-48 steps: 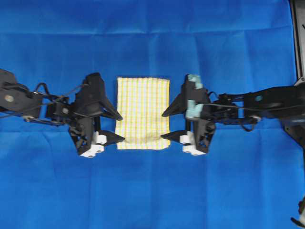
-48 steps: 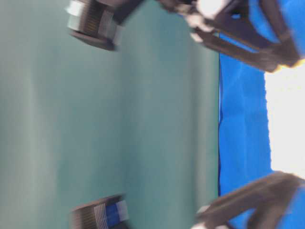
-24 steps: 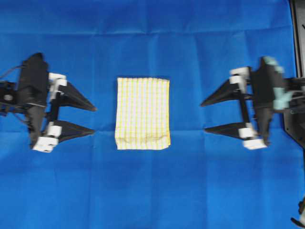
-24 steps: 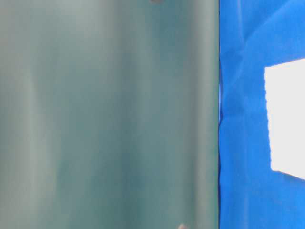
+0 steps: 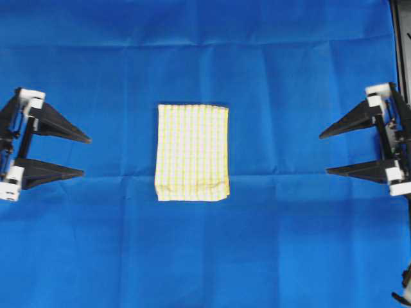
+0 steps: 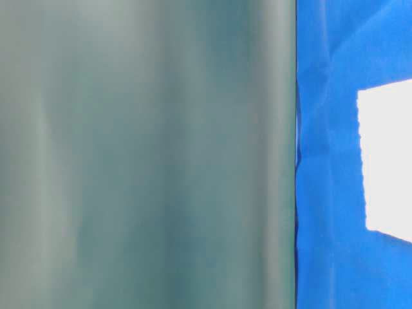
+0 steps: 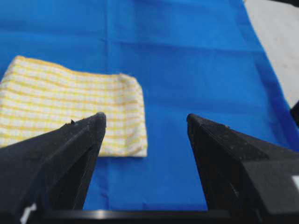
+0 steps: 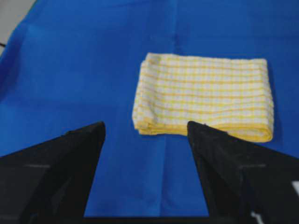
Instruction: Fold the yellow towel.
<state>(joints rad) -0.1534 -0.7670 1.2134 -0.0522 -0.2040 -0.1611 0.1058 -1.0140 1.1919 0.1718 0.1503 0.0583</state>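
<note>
Blue cloth (image 5: 205, 51) covers the whole work surface, creased in faint straight lines; a dark strip shows at the far right of the overhead view. Item: towel (image 5: 192, 152), yellow-and-white striped, lying at the centre of the overhead frame as a compact upright rectangle, already doubled into several layers. The right wrist view shows stacked edges at its near corner (image 8: 145, 122) and a rounded fold along the right end; the left wrist view shows it at left of frame (image 7: 70, 109), flat with a slightly lifted corner. Handling, judged: light, thin, soft and limp, not fragile and not slippery on cloth; layers likely to slide apart or spring open if only the top one is caught. Best hold, judged: pinch through all layers at the corners of one short edge, one corner per gripper. Left gripper (image 5: 80, 155) sits at the left edge of the overhead frame, fingers spread wide, holding nothing, well apart from the towel. Right gripper (image 5: 324, 153) sits at the right edge, fingers likewise spread and empty, well apart from the towel. Obstructions: none seen between either gripper and the towel. Table-level view shows a blurred grey-green backdrop (image 6: 148, 154) and the towel only as a washed-out white patch at right (image 6: 386, 158).
</note>
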